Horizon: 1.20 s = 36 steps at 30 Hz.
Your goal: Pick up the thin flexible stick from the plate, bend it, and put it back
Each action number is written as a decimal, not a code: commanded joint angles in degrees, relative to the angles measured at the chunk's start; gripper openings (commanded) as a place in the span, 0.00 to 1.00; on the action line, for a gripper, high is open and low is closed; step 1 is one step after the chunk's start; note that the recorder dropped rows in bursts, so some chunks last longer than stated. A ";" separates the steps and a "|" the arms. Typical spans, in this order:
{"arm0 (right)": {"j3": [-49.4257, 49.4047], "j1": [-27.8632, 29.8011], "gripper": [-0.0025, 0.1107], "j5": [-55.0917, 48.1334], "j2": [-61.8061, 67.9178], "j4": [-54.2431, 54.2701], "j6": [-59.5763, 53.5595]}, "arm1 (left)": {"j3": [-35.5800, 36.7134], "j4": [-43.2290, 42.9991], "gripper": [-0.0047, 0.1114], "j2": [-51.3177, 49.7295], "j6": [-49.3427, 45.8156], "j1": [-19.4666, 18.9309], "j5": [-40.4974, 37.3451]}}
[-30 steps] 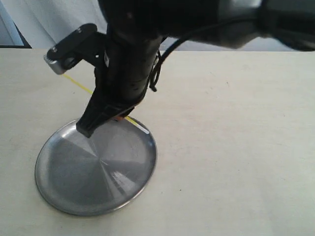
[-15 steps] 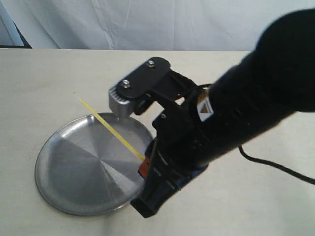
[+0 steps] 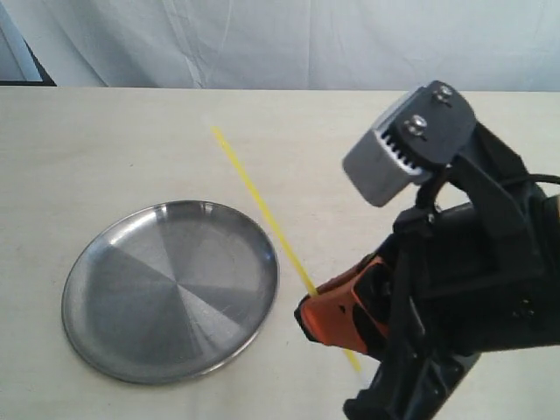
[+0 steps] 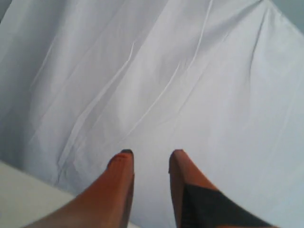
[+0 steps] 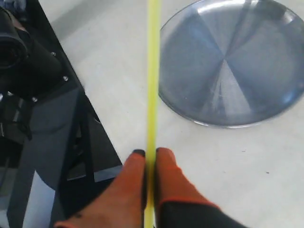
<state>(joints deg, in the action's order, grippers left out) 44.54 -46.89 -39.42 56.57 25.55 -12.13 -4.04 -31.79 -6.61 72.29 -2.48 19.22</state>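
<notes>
The right tool is pinching the very thin, straight bright-yellow flexible stick near one end, holding it in the air just beside the round, shallow silver-grey steel plate. The stick is likely weighing almost nothing and flexing easily (perhaps snapping if forced). The left tool, spread and empty, is best taking the far free end.

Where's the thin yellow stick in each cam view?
Exterior: thin bright-yellow flexible stick slants just right of the round silver-grey steel plate.
Left wrist: not in it.
Right wrist: stick pinched in the right claw, beside the plate.
Shared landmark: the plate.
</notes>
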 commanded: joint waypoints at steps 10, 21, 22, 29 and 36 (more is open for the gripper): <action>-6.96 0.14 0.01 8.38 -1.41 14.57 1.64 | -25.35 -47.34 0.28 -58.97 44.03 -0.24 50.75; -12.15 0.14 0.01 26.01 6.39 17.97 0.44 | -25.46 -46.06 0.28 -61.34 44.75 1.64 50.75; -12.04 0.14 0.01 26.19 6.94 18.71 -0.72 | -25.46 -47.22 0.28 -61.34 44.63 2.51 50.75; -8.63 0.14 0.01 26.30 8.27 25.41 -8.32 | -25.46 -44.88 0.44 -61.43 44.42 12.79 46.06; -3.49 0.14 0.01 24.94 12.47 27.32 -10.40 | -25.46 -42.28 0.66 -61.43 44.42 16.40 40.78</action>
<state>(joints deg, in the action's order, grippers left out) 39.27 -46.89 -14.11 67.12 51.95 -21.20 -29.23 -75.53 -67.85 116.87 13.18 61.00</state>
